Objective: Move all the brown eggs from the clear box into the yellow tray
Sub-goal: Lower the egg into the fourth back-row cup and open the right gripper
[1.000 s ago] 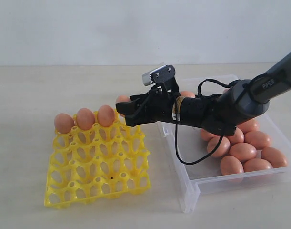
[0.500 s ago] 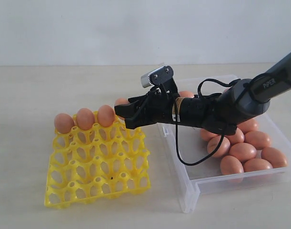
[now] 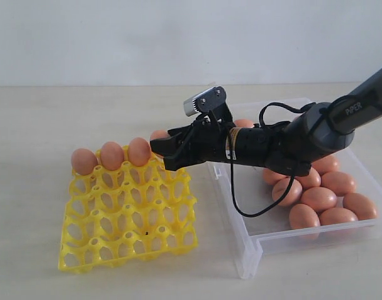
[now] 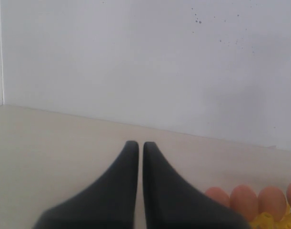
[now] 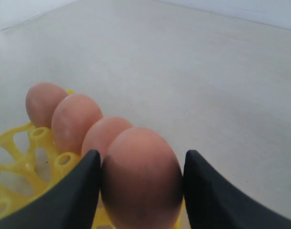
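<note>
Three brown eggs (image 3: 112, 155) stand in the back row of the yellow tray (image 3: 128, 219). My right gripper (image 3: 162, 149) hovers at that row's right end, above the tray's back corner, shut on a fourth brown egg (image 3: 158, 135). In the right wrist view this egg (image 5: 141, 176) fills the gap between both fingers of the gripper (image 5: 142, 153), with the three seated eggs (image 5: 71, 121) lined up behind it. Several more eggs (image 3: 319, 199) lie in the clear box (image 3: 253, 250). In the left wrist view, my left gripper (image 4: 137, 144) is shut and empty above the table.
The right arm (image 3: 284, 147) and its looping black cable (image 3: 241, 200) stretch across the box's left part. The tray's front rows of cups (image 3: 115, 240) hold nothing. The left wrist view catches the tray's egg row (image 4: 244, 200) at its edge.
My right gripper has edged a little to the left and slightly down with the egg, toward the tray's back row. The left gripper's earlier state is not shown.
</note>
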Action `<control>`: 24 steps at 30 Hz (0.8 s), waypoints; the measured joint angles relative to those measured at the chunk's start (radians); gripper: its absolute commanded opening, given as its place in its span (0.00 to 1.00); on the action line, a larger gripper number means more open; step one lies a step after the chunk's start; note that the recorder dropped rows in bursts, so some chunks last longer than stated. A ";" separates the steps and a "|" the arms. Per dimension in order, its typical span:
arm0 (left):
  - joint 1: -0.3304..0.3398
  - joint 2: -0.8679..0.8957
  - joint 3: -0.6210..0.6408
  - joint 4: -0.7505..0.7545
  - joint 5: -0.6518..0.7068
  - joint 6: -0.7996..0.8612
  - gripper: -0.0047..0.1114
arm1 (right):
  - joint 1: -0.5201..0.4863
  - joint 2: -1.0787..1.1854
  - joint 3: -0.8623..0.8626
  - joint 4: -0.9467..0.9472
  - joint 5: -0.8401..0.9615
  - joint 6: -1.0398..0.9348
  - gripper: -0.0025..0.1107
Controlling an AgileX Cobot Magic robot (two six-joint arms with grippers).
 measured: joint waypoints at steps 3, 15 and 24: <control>0.000 0.000 0.000 0.000 0.000 0.000 0.07 | 0.000 0.000 0.000 0.000 0.002 0.000 0.42; 0.000 0.000 0.000 0.000 0.000 0.000 0.07 | 0.000 -0.002 0.000 -0.002 0.010 0.000 0.42; 0.000 0.000 0.000 0.000 0.000 0.000 0.07 | 0.000 -0.002 0.000 -0.002 0.010 -0.005 0.42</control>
